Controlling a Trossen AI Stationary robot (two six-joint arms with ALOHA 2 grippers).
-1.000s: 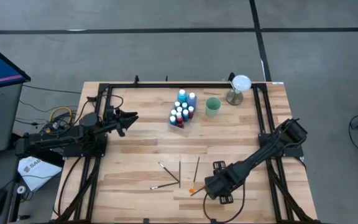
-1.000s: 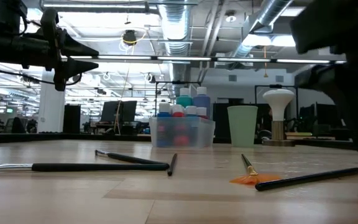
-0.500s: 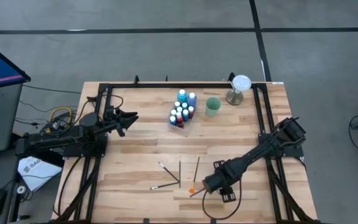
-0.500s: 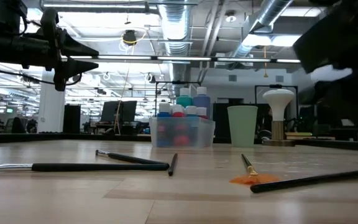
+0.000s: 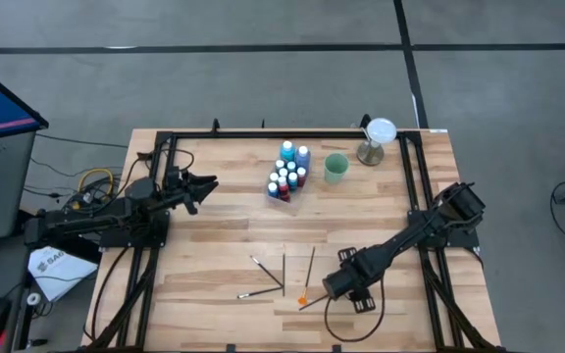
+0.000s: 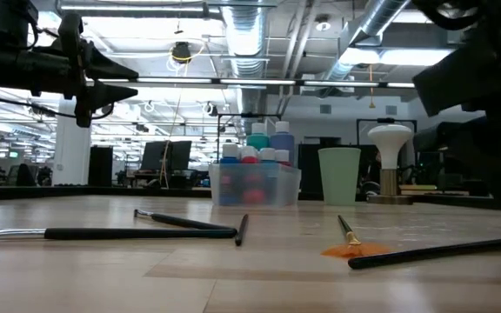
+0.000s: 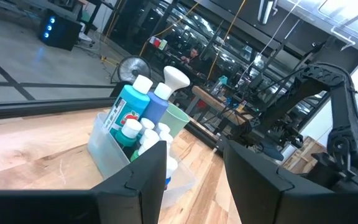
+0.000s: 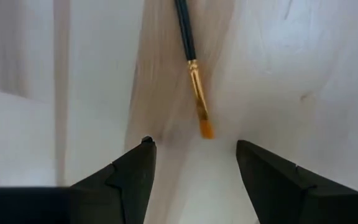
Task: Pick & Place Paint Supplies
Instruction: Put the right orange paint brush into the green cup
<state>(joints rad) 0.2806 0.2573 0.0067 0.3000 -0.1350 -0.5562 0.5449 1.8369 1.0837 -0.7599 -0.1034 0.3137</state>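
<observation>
1 claw — the right (image 8: 191, 163) — hangs open over an orange-tipped paintbrush (image 8: 194, 87).

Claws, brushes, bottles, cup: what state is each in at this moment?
Right claw: open, poised over the orange-tipped brush.
Left claw: open, raised, idle.
Orange-tipped brush: flat on table, ungrasped.
Other brushes: lying flat.
Paint bottles: upright in clear tray.
Green cup: upright.

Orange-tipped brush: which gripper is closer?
Right. The right gripper hangs open just beside the orange-tipped brush, its tip between the fingers in the wrist view. The left gripper waits far across the table.
</observation>
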